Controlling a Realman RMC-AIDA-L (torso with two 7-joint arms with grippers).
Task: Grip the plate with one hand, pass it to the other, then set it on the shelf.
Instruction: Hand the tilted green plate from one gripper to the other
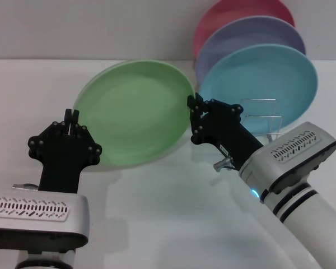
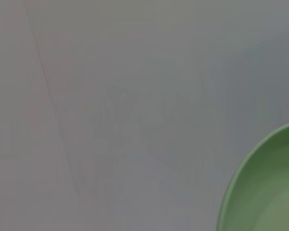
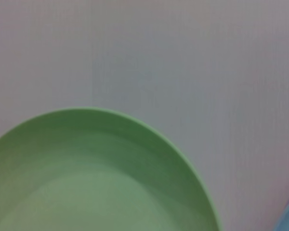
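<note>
While the green plate (image 1: 135, 112) is hanging tilted above the white counter (image 1: 173, 213), both claws are meeting it at once, so the task is looking to be at the hand-over itself: the plate is already lifted, but it is not yet sitting on the shelf.

Starting at the left, the left claw (image 1: 71, 116) is touching the plate's left rim, with its short fingers pointing up at the edge. Whether it is clenching the rim or letting it loose is not something I can tell. The left wrist view is showing only a curve of the plate's rim in one corner, with bare counter beside it.

The plate itself is filling the middle, its face turned toward the camera, its far rim raised and its near rim hanging low over the counter.

On the plate's right rim, the right claw (image 1: 194, 116) is pressing in from the side, fingers above and below the edge; it is appearing to be grasping the plate, though the contact is hard to confirm.

Further right, the wire shelf (image 1: 262, 116) is standing just behind the right arm, already carrying a blue plate (image 1: 269, 78), a lavender plate (image 1: 252, 35) and a pink plate (image 1: 241, 12). Still remaining: one claw releasing, then the placing.
</note>
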